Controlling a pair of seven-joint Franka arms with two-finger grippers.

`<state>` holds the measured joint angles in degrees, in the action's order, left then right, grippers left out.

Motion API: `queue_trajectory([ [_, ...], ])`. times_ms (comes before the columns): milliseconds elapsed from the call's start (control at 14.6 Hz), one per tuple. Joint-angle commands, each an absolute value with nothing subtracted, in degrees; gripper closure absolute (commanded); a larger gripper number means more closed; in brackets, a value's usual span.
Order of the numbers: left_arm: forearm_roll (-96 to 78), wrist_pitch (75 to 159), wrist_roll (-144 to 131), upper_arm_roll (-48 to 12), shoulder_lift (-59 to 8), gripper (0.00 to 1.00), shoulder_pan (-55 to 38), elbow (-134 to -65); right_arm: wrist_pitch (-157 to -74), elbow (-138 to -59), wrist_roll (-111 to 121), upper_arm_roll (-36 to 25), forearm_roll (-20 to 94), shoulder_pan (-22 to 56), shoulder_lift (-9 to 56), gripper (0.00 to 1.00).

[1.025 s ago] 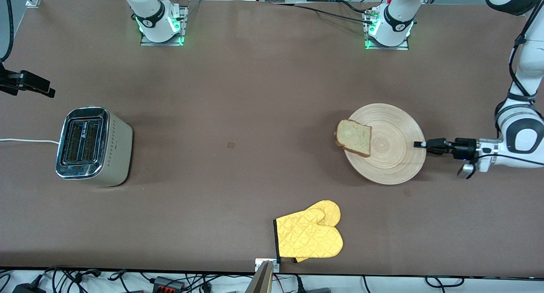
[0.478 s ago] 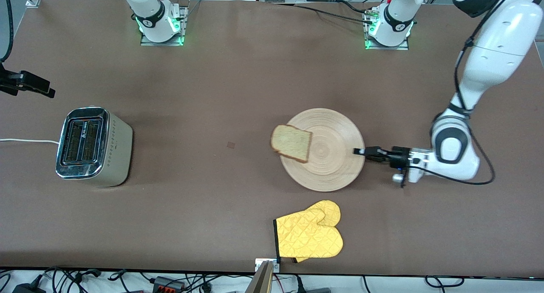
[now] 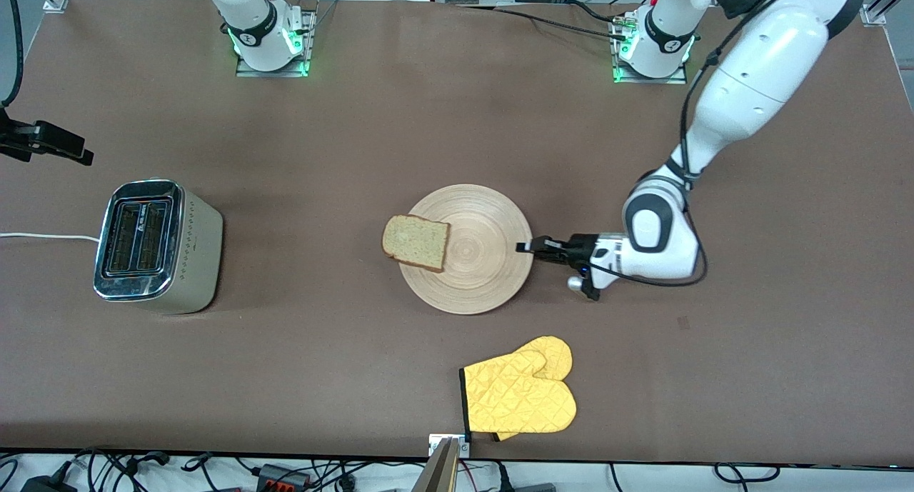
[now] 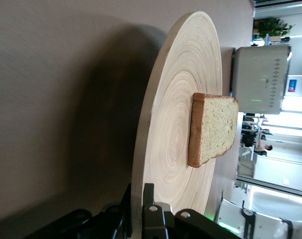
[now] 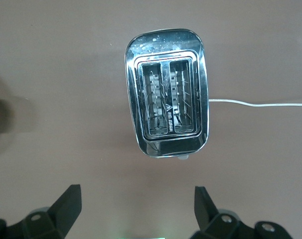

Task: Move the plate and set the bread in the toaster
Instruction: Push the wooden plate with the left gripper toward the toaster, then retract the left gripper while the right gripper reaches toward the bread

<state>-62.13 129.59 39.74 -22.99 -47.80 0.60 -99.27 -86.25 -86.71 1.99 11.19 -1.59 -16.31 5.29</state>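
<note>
The round tan plate is near the table's middle, level and close to the tabletop. My left gripper is shut on its rim at the side toward the left arm's end. In the left wrist view the fingers pinch the plate edge. The bread lies flat on the plate, overhanging the rim toward the toaster. The same bread and toaster show in the left wrist view. My right gripper waits open, high over the table beside the toaster, whose two slots are empty.
A yellow oven mitt lies nearer to the front camera than the plate, close to the table's edge. The toaster's white cord runs off the right arm's end of the table. My right gripper hangs over that end.
The left gripper has moved the plate with the bread on it from the left arm's end to the table's middle, toward the toaster. The right arm has not moved.
</note>
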Motion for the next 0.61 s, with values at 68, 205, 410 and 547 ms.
queue_trajectory([
  [68, -65.9, 131.7, 41.0, -23.3, -46.4, 0.79, -0.6, -101.7, -85.5, -85.5, 1.5, 11.5, -0.9, -16.9, 5.7, 0.0],
  [205, -65.9, 132.1, 41.0, -23.3, -46.5, 0.0, -0.4, -102.1, -85.3, -85.5, 1.7, 11.5, -0.9, -17.1, 5.7, 0.0],
  [410, -65.5, 131.4, 41.0, -23.1, -44.3, 0.0, 1.3, -103.5, -85.6, -85.5, 1.7, 11.5, -0.9, -17.1, 5.6, 0.0],
  [547, -64.9, 130.7, 40.8, -22.6, -39.7, 0.0, 2.5, -105.9, -85.5, -85.5, 1.6, 11.5, -0.9, -17.1, 5.6, 0.0],
])
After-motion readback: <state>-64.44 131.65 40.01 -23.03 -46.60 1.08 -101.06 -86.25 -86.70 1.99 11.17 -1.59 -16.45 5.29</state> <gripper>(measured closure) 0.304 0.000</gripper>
